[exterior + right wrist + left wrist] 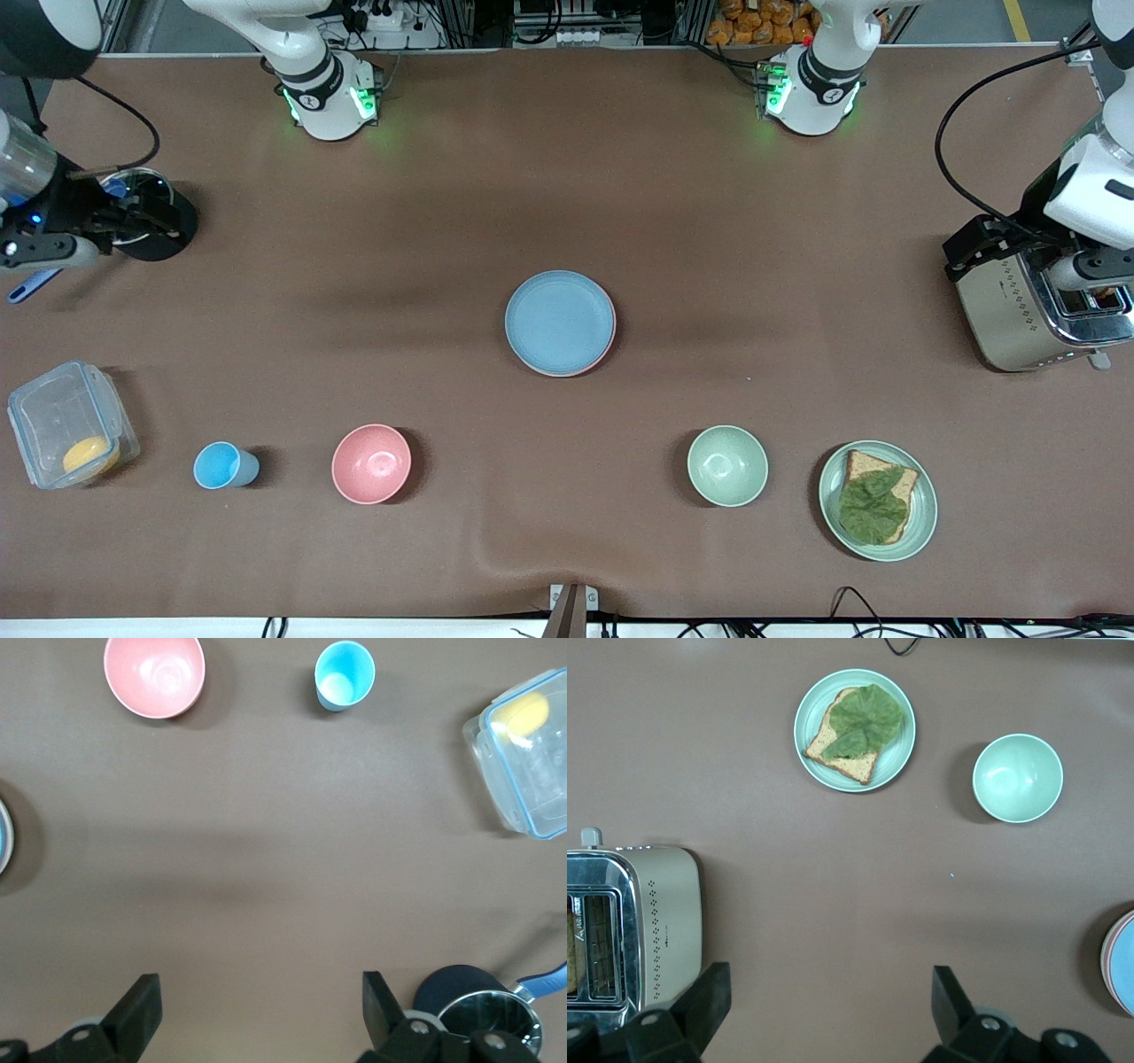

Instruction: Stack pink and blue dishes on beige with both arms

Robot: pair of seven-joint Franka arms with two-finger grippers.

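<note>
A light blue plate (560,321) lies in the middle of the table on top of a pale pink plate, of which only a thin rim (578,370) shows. The beige plate is hidden. The stack's edge (1125,964) also shows in the left wrist view, and a sliver of the stack (3,837) in the right wrist view. My left gripper (979,241) (831,992) hangs open and empty by the toaster at the left arm's end. At the right arm's end my right gripper (133,223) (261,992) is open and empty by a black pan.
A steel toaster (1019,310) stands at the left arm's end. Along the camera edge sit a green plate with bread and lettuce (877,501), a green bowl (727,465), a pink bowl (371,463), a blue cup (221,465) and a clear lidded box (66,425). A black pan (164,232) sits under the right gripper.
</note>
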